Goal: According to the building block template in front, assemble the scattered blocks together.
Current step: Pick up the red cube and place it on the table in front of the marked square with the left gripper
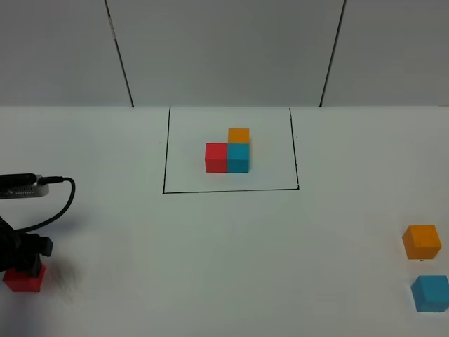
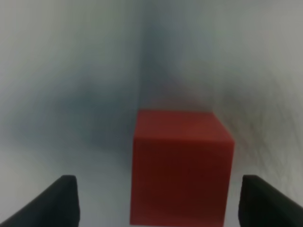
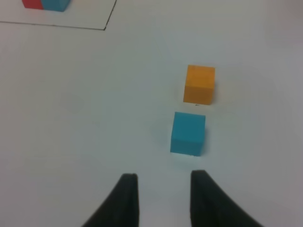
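The building block template (image 1: 228,156) is an L of small red, blue and orange cubes inside a thin black rectangle at the back middle. The scattered red block (image 1: 23,279) lies at the front left. My left gripper (image 1: 27,254) is right over it. In the left wrist view the gripper (image 2: 159,182) is open, with the red block (image 2: 182,165) between its fingers and gaps on both sides. The scattered orange block (image 1: 421,241) and blue block (image 1: 430,293) lie at the front right. My right gripper (image 3: 163,182) is open and empty, just short of the blue block (image 3: 188,133); the orange block (image 3: 199,84) lies beyond it.
A black cable (image 1: 56,203) loops from the left arm over the table's left side. A corner of the template's black frame (image 3: 105,27) shows in the right wrist view. Grey wall panels stand behind the table. The right arm is out of the exterior high view.
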Controlling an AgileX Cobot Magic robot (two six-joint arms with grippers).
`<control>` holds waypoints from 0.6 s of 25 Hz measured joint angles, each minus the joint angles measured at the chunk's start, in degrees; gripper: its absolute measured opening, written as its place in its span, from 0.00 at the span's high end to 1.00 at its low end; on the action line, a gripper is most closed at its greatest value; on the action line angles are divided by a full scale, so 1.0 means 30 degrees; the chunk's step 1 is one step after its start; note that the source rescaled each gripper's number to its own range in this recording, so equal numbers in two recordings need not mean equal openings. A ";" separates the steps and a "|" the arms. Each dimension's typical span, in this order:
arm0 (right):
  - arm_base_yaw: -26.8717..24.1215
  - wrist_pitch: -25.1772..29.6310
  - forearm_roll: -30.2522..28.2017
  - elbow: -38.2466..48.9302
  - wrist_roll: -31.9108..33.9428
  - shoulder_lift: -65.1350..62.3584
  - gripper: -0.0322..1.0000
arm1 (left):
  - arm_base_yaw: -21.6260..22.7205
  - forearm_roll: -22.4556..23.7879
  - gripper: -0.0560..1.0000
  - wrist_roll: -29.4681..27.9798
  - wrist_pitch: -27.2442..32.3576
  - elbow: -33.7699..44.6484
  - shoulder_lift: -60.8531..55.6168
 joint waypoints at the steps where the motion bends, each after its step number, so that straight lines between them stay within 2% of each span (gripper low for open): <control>1: 0.0000 0.0000 0.0000 0.0000 0.0000 0.0000 0.97 | 0.0000 0.0000 0.20 0.0000 -0.0150 0.0000 0.0196; 15: 0.0000 0.0000 0.0000 0.0000 0.0000 0.0000 0.97 | 0.0000 0.0000 0.22 0.0121 -0.1212 0.0000 0.0864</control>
